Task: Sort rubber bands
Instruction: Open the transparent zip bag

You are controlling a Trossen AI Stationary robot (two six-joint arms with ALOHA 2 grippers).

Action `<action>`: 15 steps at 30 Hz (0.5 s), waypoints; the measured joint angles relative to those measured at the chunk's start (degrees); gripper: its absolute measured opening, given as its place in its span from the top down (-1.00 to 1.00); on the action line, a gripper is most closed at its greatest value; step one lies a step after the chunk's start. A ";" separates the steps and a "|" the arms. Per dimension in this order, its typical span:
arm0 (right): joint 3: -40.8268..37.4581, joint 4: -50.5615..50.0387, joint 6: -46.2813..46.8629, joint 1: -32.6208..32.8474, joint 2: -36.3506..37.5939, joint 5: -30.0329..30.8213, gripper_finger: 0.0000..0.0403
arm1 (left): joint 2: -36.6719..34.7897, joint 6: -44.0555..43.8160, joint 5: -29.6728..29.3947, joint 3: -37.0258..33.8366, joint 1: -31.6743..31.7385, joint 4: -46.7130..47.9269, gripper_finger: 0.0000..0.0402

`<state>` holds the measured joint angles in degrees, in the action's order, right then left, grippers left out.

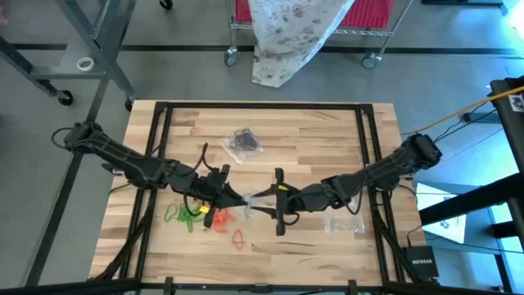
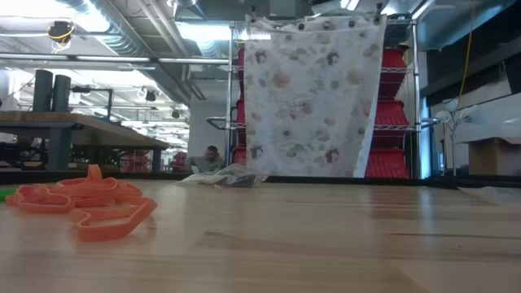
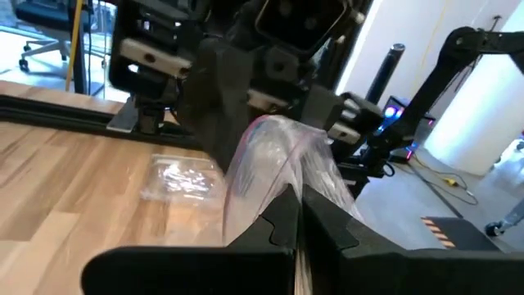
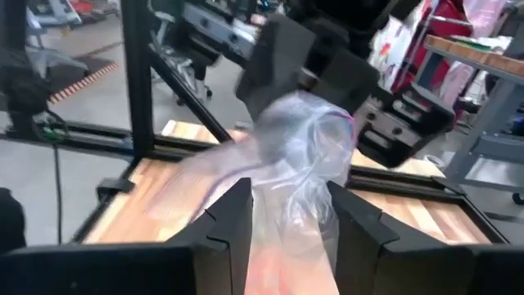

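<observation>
Starting at the near edge of the pale butcher-block table (image 1: 327,123), flat orange-red rubber bands (image 2: 98,207) lie in a loose heap; from above they show as a single loop (image 1: 238,238) closest in and a small cluster (image 1: 219,220) just behind it. Beside that cluster sits a tangle of bright green rubber bands (image 1: 184,215), thin and curly against the striped wood grain.

Right behind them, both arms meet over the table's middle. The left gripper (image 1: 239,199) is clenched tight on one end of a crinkled clear plastic bag (image 1: 260,197); its wrist view shows the two dark fingers (image 3: 278,225) pressed together with the glossy film bulging up out of them. The right gripper (image 1: 273,195) reaches for the same bag from the other side, its fingers (image 4: 233,217) standing part-way apart with bunched, wrinkled film (image 4: 295,164) filling the gap. The bag is held by the left gripper alone.

Off to the right, near the right arm, a second clear bag (image 1: 344,223) lies flat on the wood.

Farther back, a third clear bag (image 1: 243,143) holds a dark knot of black rubber bands (image 1: 241,139).

Beyond the table, a floral cloth (image 2: 313,98) drapes over a wire rack of red bins (image 2: 389,163).
</observation>
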<state>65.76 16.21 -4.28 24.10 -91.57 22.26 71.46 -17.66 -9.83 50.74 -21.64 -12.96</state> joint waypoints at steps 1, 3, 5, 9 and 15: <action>0.00 -0.29 -0.09 -0.29 -0.10 -0.13 0.37 | 0.00 0.00 0.01 0.00 -0.01 0.08 1.00; -0.02 -0.25 -0.26 -0.29 -0.29 -0.23 0.42 | 0.00 0.01 0.01 0.00 -0.01 0.18 1.00; -0.02 -0.21 -0.26 -0.27 -0.32 0.67 0.53 | 0.00 0.01 0.13 0.00 -0.01 0.20 1.00; -0.02 -0.22 -0.61 -0.22 -0.41 0.12 0.80 | 0.00 0.12 0.23 0.00 -0.05 0.26 1.00; -0.02 -0.41 -1.00 -0.20 -0.41 0.15 0.98 | 0.00 0.16 0.53 0.00 -0.05 0.07 1.00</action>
<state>65.73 15.80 -5.28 23.90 -91.98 22.41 71.46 -17.49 -9.30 50.74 -21.69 -12.89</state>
